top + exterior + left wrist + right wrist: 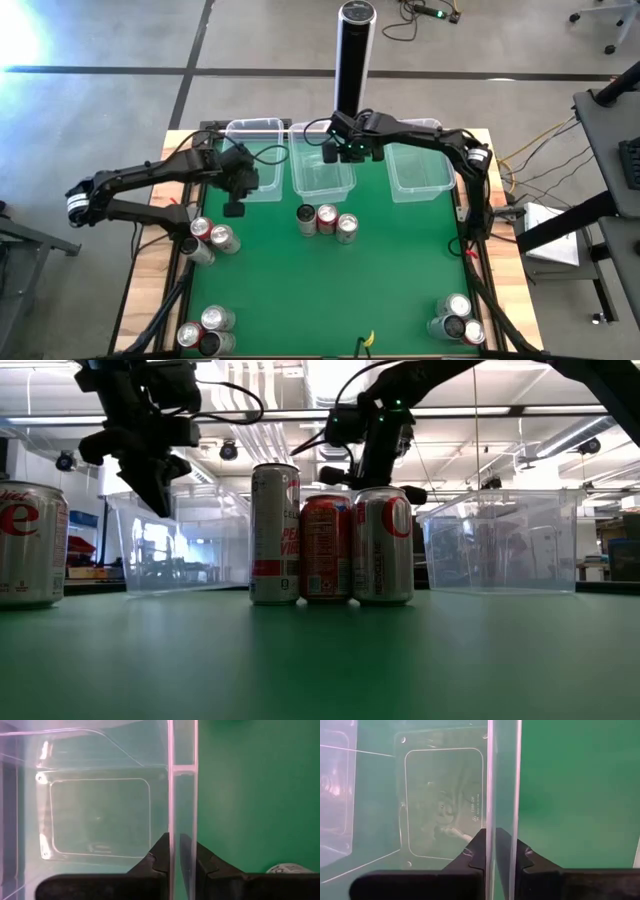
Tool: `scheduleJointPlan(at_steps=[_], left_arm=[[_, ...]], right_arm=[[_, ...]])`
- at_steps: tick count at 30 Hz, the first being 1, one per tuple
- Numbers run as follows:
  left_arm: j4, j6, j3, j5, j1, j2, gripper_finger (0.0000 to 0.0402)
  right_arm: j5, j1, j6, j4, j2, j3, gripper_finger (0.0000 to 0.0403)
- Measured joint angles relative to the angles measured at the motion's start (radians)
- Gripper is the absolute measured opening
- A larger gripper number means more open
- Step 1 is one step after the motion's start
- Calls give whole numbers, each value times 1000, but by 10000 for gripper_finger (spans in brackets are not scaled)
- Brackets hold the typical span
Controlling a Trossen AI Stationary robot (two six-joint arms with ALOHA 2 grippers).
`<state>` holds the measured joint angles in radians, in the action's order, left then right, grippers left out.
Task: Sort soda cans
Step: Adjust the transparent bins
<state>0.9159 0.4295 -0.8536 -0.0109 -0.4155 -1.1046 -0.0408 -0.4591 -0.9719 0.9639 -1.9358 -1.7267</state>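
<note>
Left gripper (234, 208) sits at upper left of the high view, over the near edge of the left tub (250, 128). In its wrist view the fingers (159, 855) are narrow and pinch the tub's rim wall between them. No can held.

Cans: three just below that gripper at left (208, 238), three in a tight row at centre (326, 220), clusters at lower left (205, 332) and lower right (455, 320). All the tubs look empty.

Right gripper (345, 155) is at upper centre, over the right side rim of the middle tub (322, 178). Its fingers (478, 851) are likewise narrow, clamped on the rim wall. Right tub (418, 172) untouched.

Judgement: both arms seem to be positioning tubs, not yet sorting. To do it well, keep the grip low and slide rather than lift. Thin walls may flex or slip. Steer clear of the centre row; a nudged tub could topple those cans.
</note>
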Motion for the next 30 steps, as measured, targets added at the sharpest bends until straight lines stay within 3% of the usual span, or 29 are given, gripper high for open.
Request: scheduleJointPlan(at_steps=[9,30], left_arm=[[-11,-118,-3,11,36,-30,11],[-87,-78,-4,-3,80,-77,11]], right_arm=[[-41,1,-83,58,2,-2,32],[-64,5,-116,90,12,-1,34]])
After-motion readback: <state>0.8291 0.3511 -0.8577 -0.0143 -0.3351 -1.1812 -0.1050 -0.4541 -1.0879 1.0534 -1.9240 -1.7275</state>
